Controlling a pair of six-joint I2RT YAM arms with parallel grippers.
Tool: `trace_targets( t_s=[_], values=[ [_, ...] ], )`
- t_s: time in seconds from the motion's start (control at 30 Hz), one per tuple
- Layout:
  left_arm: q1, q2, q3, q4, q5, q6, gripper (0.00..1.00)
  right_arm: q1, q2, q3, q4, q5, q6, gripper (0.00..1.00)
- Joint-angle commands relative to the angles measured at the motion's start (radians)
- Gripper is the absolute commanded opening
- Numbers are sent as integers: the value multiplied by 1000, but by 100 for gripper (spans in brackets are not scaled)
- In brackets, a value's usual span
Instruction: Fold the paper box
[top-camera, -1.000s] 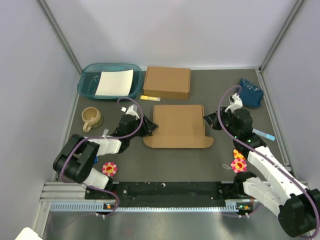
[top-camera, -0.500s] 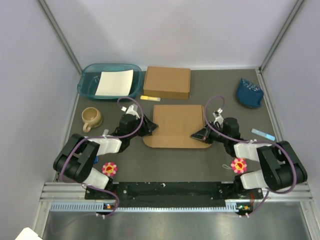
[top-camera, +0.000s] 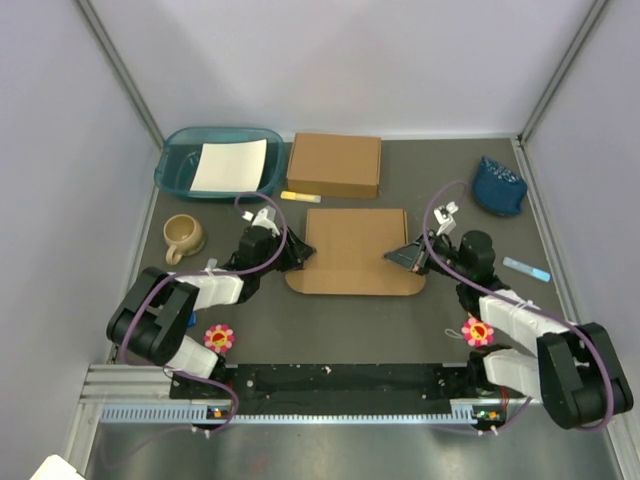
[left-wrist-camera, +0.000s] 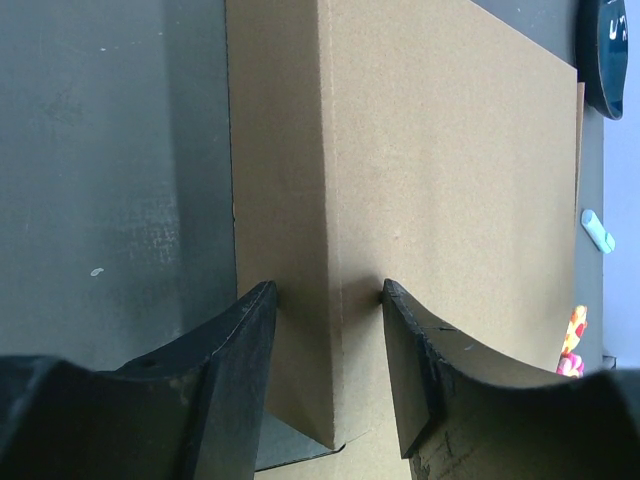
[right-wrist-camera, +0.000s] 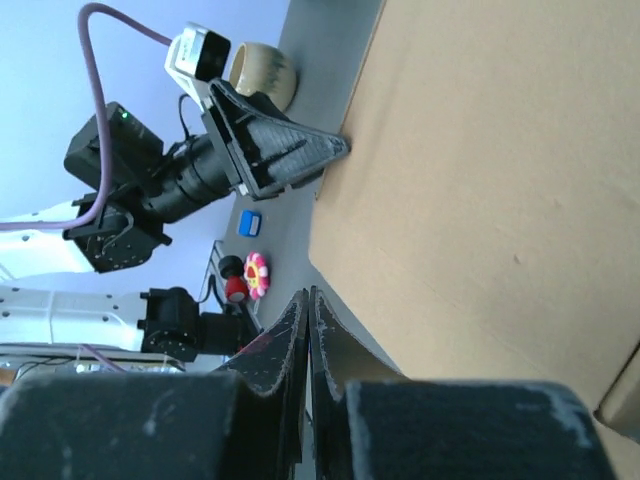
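- The paper box (top-camera: 355, 250), brown cardboard, lies flat at the middle of the dark table (top-camera: 350, 320), between the two arms. Its near edge flares a little wider at both corners.
- The left gripper (top-camera: 299, 256) sits at the box's 9 o'clock edge. Its jaws are parted, with the tips against the cardboard by that side's fold and nothing pinched between them.
- The right gripper (top-camera: 390, 257) sits at the box's 3 o'clock edge, clenched with nothing between its fingers, its tip raised over the cardboard, well inside the border.
- A tan mug (top-camera: 183, 235) stands upright, mouth up, at 9 o'clock, well apart from the box.
- A small light-blue strip (top-camera: 527, 268) lies at 3 o'clock, near the table's right edge.
- A yellow stick (top-camera: 300, 196) lies just beyond the box, at 11 o'clock.
- A second brown box (top-camera: 334, 165), closed, sits at 12 o'clock, just past the stick.
- A teal tray (top-camera: 178, 166) sits at 10 o'clock in the far left corner and holds a white sheet of paper (top-camera: 230, 165), lying flat inside.
- A dark blue bag (top-camera: 498, 185) sits at 2 o'clock. Its contents are hidden.
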Motion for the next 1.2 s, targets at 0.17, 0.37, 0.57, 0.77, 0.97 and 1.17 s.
trace_targets(
  t_s=[0.17,0.37,0.57,0.77,0.97,1.17],
  values=[
    [-6,3,17,-61,4,29,51,-32,189,-86,24,16,-65,0],
    [-6,7,17,-60,16,26,51,-127,462,-186,486,-134,108,0],
    [-6,-29,23,-95,-2,47,51,-126,184,-102,317,-152,133,0],
    [-5,-41,32,-109,-11,61,51,-126,-157,120,-363,-96,-171,0],
    [3,-30,35,-112,-25,72,51,-127,-141,214,-591,171,-318,57],
    [10,-18,35,-103,-18,63,51,-126,52,213,-430,277,-332,72]
  ],
)
